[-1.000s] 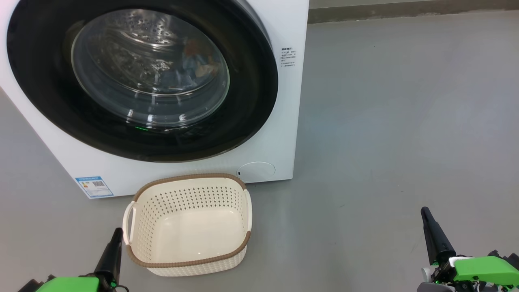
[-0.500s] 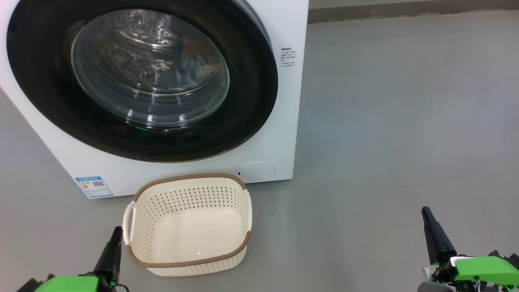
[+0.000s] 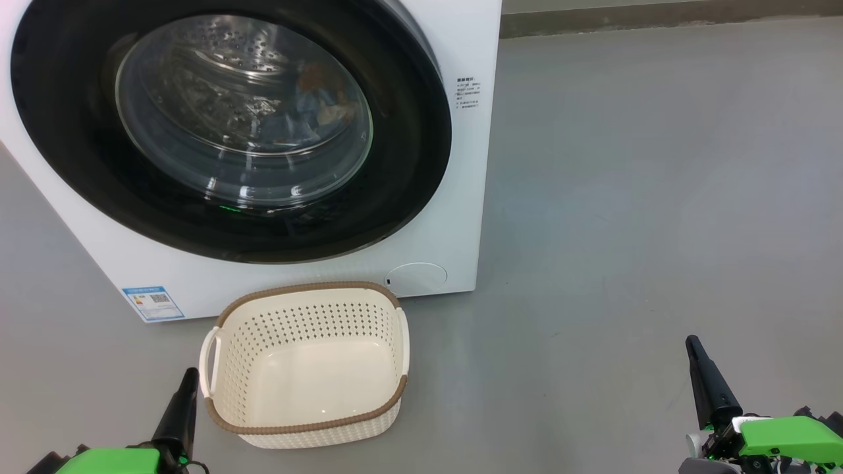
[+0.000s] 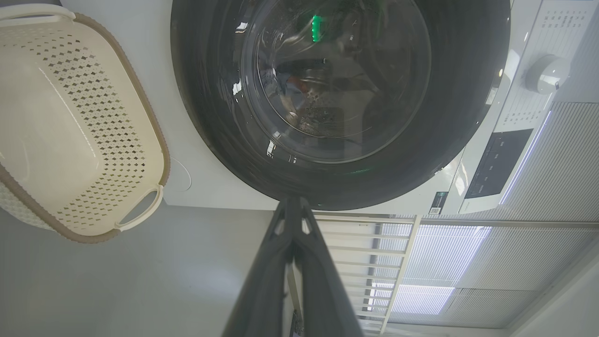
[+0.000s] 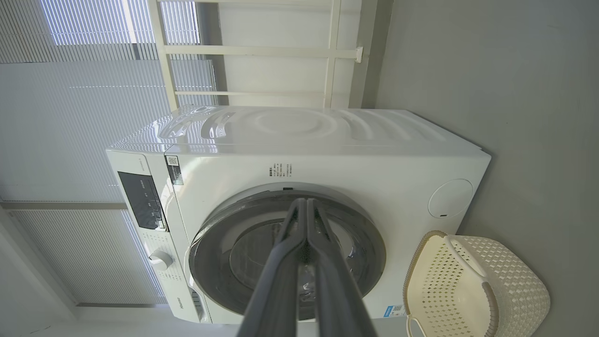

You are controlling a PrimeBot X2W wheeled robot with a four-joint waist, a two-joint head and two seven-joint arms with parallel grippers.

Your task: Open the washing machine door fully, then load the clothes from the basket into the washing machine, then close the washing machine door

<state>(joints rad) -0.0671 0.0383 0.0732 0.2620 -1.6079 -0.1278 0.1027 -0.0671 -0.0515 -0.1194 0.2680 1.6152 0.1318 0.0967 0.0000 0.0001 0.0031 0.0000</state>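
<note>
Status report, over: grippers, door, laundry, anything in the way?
Both shut, holding nothing: left gripper, right gripper. The washing machine door closed, clothes inside behind the glass, basket empty. Nothing blocking the door.

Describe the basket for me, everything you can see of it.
The basket is a small cream plastic tub, rounded-rectangular, its walls perforated with rows of holes and its bottom smooth and glossy. A brown woven-look rim runs round the top, and a cream loop handle sits on each side. It stands upright and empty on the grey floor, just in front of the washing machine.
</note>
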